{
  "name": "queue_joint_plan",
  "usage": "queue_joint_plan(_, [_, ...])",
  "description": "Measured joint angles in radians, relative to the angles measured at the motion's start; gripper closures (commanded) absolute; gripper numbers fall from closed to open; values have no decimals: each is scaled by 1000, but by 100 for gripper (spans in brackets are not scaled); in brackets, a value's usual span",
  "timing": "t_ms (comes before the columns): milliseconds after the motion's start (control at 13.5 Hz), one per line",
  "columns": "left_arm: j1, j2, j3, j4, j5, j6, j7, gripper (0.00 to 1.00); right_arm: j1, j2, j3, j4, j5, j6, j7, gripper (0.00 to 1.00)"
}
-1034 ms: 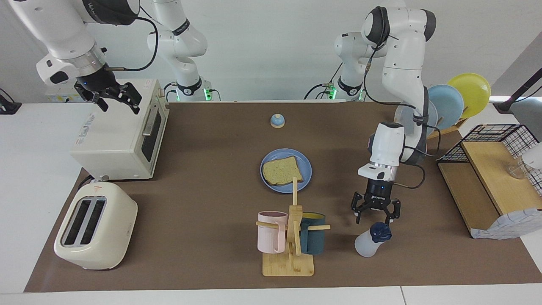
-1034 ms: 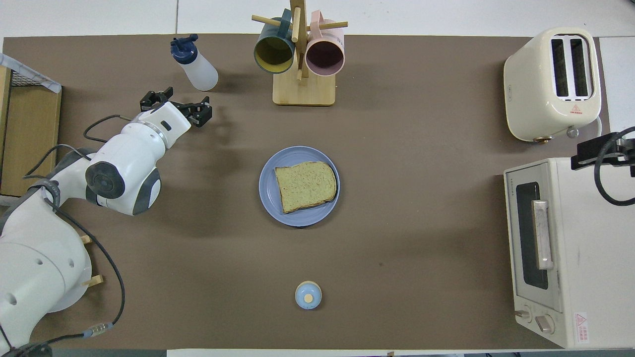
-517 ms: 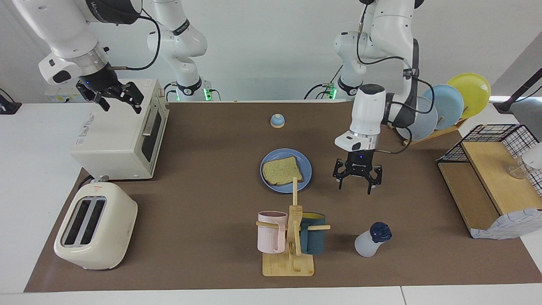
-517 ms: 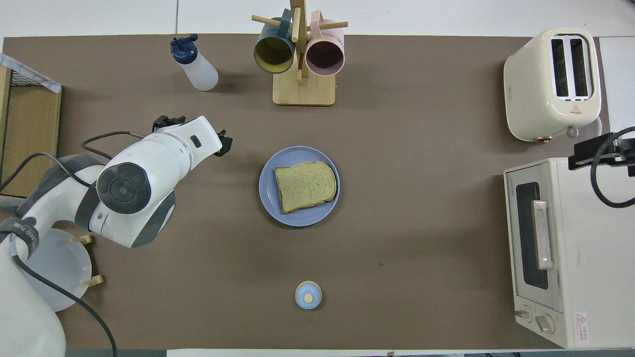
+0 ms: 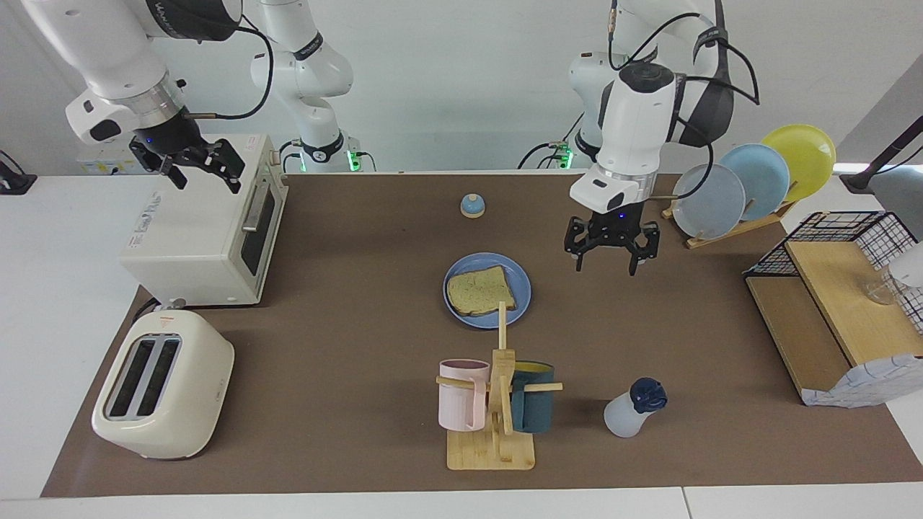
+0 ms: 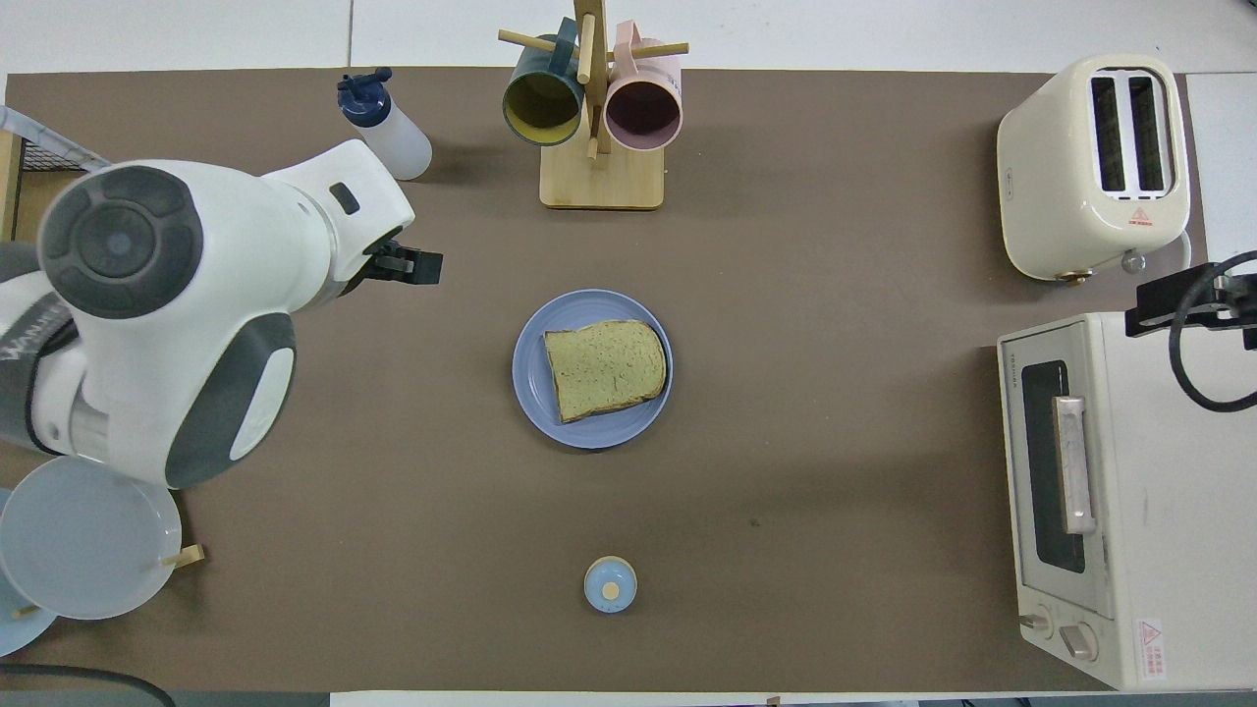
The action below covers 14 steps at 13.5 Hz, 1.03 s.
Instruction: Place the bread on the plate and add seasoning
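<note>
The bread (image 5: 481, 290) lies flat on the blue plate (image 5: 523, 290) in the middle of the table; both also show in the overhead view, the bread (image 6: 604, 368) on the plate (image 6: 530, 388). The seasoning bottle (image 5: 633, 409) stands by itself beside the mug rack, farther from the robots than the plate, and shows in the overhead view (image 6: 385, 123) too. My left gripper (image 5: 607, 264) is open and empty, raised over bare table between the plate and the plate rack. My right gripper (image 5: 204, 173) is open and empty, waiting above the toaster oven.
A wooden mug rack (image 5: 497, 404) with two mugs stands beside the bottle. A toaster (image 5: 162, 386) and a toaster oven (image 5: 202, 231) fill the right arm's end. A small bell (image 5: 472, 206) sits near the robots. A plate rack (image 5: 750, 184) and a wire-and-wood shelf (image 5: 829, 303) stand at the left arm's end.
My left gripper has risen from low beside the bottle and pulled back toward the robots, open and empty. The bottle stays standing where it was. The right arm has barely moved.
</note>
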Motion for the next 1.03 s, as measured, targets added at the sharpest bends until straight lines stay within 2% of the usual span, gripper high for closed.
queue_joint_plan(222, [50,-35,11,66,-44,-106,62,0,0,-1,1,3,0,0,0,0])
queue_joint_plan(739, [73,-101,11,68,-54,-173,73,0,0,-1,1,4,0,0,0,0])
queue_joint_plan(1034, [144,-106,14,84,-58,-209,72,0,0,-1,1,6,-1,0,0,0])
